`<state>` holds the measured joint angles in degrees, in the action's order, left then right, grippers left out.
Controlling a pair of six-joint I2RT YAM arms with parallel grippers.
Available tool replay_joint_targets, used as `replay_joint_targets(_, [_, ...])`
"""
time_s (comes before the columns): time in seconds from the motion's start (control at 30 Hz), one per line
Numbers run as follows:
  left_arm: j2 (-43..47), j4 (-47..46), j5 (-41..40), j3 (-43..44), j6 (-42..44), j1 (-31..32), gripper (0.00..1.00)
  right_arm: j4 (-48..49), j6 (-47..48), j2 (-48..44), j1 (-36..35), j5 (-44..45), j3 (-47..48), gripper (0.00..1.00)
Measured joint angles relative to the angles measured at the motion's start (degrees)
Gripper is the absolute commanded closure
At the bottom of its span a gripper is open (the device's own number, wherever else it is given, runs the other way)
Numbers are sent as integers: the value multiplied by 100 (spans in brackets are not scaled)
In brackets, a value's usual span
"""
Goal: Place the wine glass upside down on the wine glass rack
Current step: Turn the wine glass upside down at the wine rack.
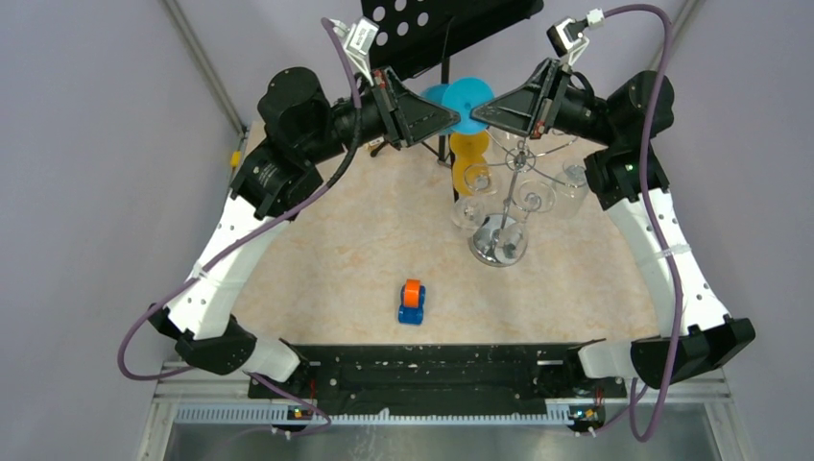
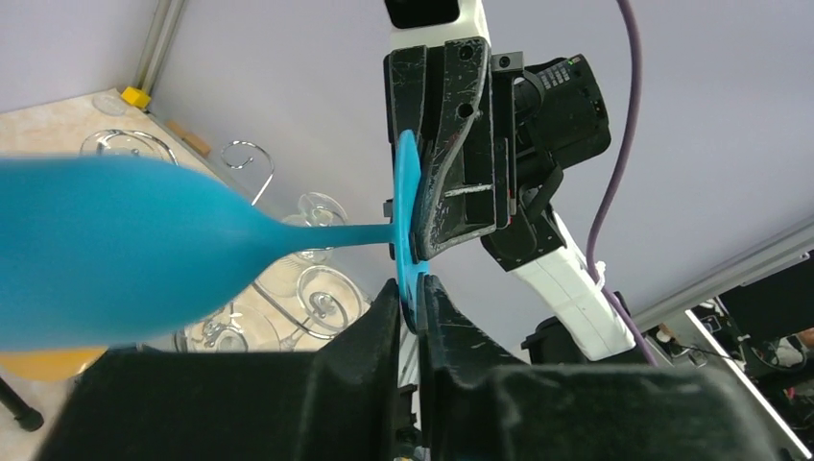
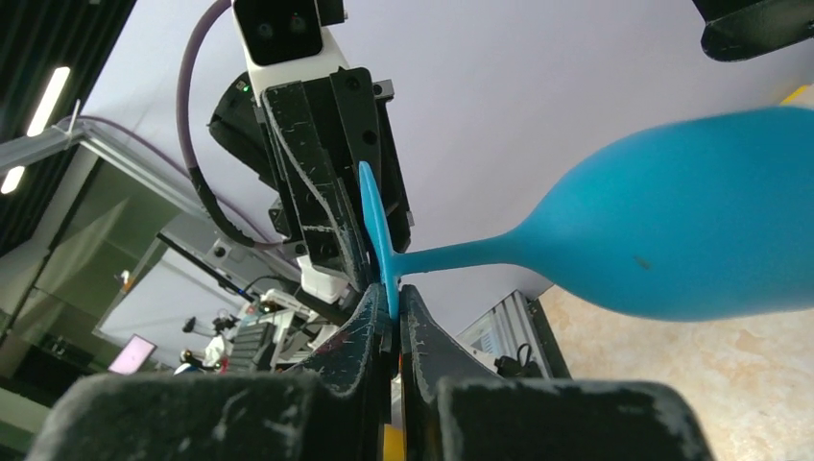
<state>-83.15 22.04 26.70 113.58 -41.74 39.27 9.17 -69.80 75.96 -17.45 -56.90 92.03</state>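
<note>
The wine glass is opaque blue. Its round foot (image 1: 469, 103) shows in the top view between both grippers, above and behind the rack. My left gripper (image 1: 453, 117) is shut on one edge of the foot (image 2: 411, 240), with the bowl (image 2: 106, 254) stretching left. My right gripper (image 1: 480, 113) is shut on the opposite edge (image 3: 376, 226), with the bowl (image 3: 691, 226) to the right. The chrome wine glass rack (image 1: 498, 241) stands on its domed base just below, and clear glasses hang from its curled arms (image 2: 317, 298).
An orange-yellow glass (image 1: 470, 154) hangs at the rack's left side. A black music stand (image 1: 437, 29) rises at the back. A small blue and orange toy car (image 1: 412, 303) lies on the beige table in front.
</note>
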Motion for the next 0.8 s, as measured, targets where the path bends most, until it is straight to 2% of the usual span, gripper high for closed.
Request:
replay_joint_targets(0.23, [92,-238,96,-374,87,-70,29,44,-50,59,-2,-13,31,100])
replay_joint_targets(0.3, [118,-243,94,-481,138,-105,21,15,-22,127,-4,-22,136,100])
replay_joint_targets(0.43, [243,-234,44,-708,234,-175,14,-17,33,249,0,-22,343,100])
replay_joint_targets(0.63, [588,-55,-238,-953,654,-251,12,9,70,363,238,-20,570,100])
replay_joint_targets(0.8, [979,306,-763,-1222,1152,-264,11,66,74,372,708,-2,719,100])
